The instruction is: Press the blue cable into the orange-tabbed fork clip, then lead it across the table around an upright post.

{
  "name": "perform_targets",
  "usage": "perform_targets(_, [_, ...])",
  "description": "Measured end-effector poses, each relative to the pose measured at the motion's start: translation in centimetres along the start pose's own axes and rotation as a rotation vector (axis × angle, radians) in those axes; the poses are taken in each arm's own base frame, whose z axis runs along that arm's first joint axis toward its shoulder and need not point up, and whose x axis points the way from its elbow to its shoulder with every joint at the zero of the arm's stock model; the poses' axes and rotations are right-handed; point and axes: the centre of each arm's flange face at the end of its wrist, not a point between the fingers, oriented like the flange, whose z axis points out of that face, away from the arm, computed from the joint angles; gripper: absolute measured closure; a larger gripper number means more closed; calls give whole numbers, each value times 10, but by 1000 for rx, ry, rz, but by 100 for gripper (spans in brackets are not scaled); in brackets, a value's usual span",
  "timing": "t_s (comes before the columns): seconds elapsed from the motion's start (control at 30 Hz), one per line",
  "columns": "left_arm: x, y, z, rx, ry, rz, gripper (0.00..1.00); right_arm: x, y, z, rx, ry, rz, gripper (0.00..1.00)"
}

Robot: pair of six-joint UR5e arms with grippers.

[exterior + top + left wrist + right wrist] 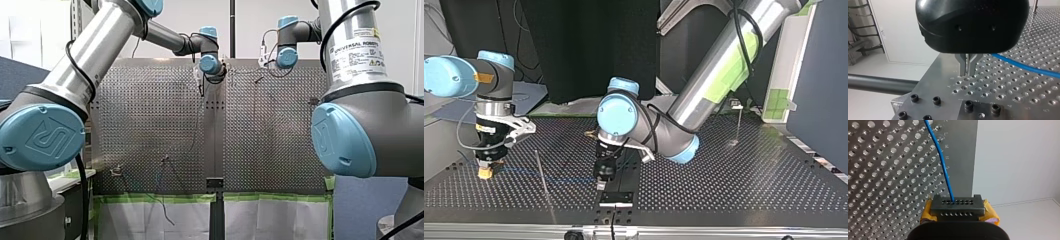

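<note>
The thin blue cable (941, 157) is clamped in my right gripper (958, 207), whose yellow-padded fingers are closed on it, and is laid ahead over the perforated metal table (885, 182). My left gripper (968, 68) is drawn almost shut, with nothing seen at its tips, and the cable is passed just beside them. Only in the top view is the cable's run between both grippers shown, past a thin upright metal rod (540, 170).
</note>
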Motion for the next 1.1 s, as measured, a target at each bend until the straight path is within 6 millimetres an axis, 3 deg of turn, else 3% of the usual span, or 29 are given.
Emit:
perform_targets(0.3, [3,-8,-4,17,6,-1,100,0,0,0,0,0,0,100])
perform_targets(0.63, [34,-15,-3,24,44,8,100,0,0,0,0,0,0,100])
perform_targets(1.1, [36,-15,-4,23,49,9,100,0,0,0,0,0,0,100])
